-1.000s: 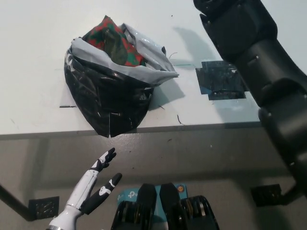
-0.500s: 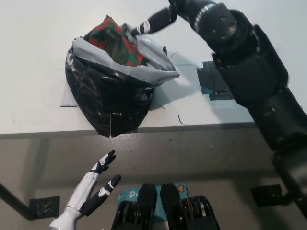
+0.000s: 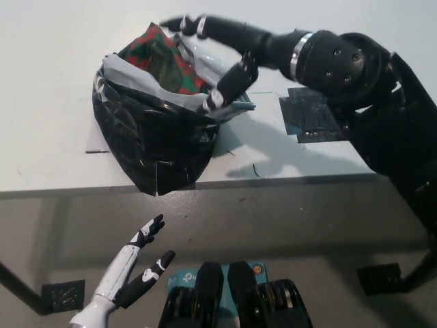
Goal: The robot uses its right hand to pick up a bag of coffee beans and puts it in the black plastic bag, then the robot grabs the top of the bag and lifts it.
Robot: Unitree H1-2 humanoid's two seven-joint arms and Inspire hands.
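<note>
Coffee bag (image 3: 158, 58), red-green pattern, sits inside the black plastic bag (image 3: 153, 147) at the desk (image 3: 48, 82) front edge, so step 1 looks done. Your right hand (image 3: 229, 51) is spread over the bag's rim at 1 o'clock, holding nothing. Next: gather the rim (image 3: 205, 102), close, lift. Left hand (image 3: 140, 263) rests spread at 7 o'clock, below the desk.

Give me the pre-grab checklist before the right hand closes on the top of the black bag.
1. Coffee bag inside the black plastic bag: ok.
2. Right hand over the bag's rim, fingers spread: ok.
3. Rim gathered between the fingers: not ok, hand not yet closed.
4. Bag fully on the table: not ok, its bottom overhangs the front edge.
5. Left hand clear, below the table: ok.
6. Firm grip possible: cannot tell.
</note>
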